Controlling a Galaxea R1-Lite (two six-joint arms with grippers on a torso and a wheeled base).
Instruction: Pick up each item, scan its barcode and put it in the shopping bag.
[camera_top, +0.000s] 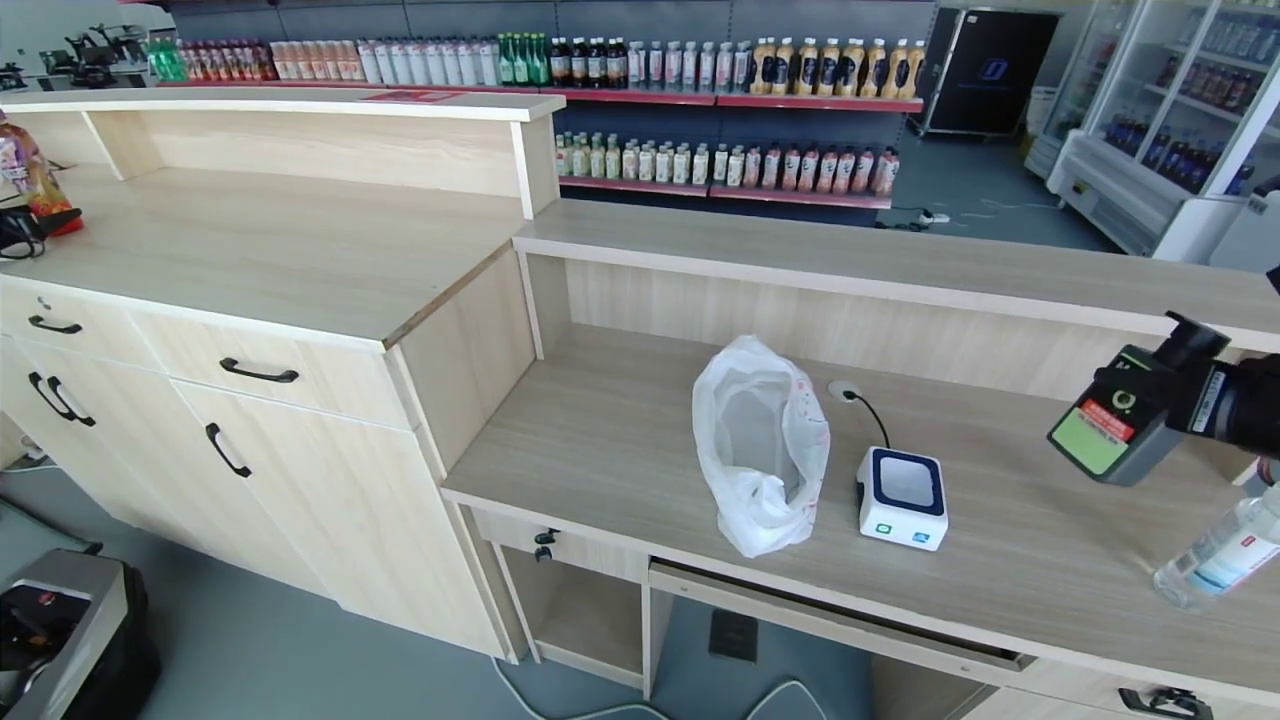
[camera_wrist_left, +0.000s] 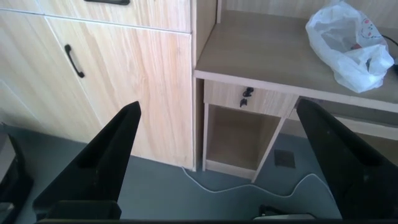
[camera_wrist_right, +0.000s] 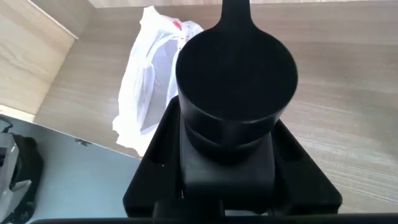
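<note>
Wooden counter (camera_top: 620, 440), shopping bag (camera_top: 760, 445), desktop scanner (camera_top: 902, 497), bottle (camera_top: 1220, 550)

Bright, even, diffuse light; the counter (camera_top: 620, 440) below the right gripper (camera_top: 1215, 400) shows just a faint soft shadow under the shopping bag (camera_top: 760, 450), no hard glare. The left gripper (camera_wrist_left: 217, 165), fingers (camera_wrist_left: 99, 162) spread wide, and the pump bottle (camera_wrist_right: 236, 81) clamped in the right gripper read as flat near-black shapes against the lit cabinet front (camera_wrist_left: 124, 81) and counter beyond them. Head view is wide-angle: shelves (camera_top: 720, 100) far beyond the right gripper bow toward the corners, pale reflections on the fridge doors (camera_top: 1180, 110).
</note>
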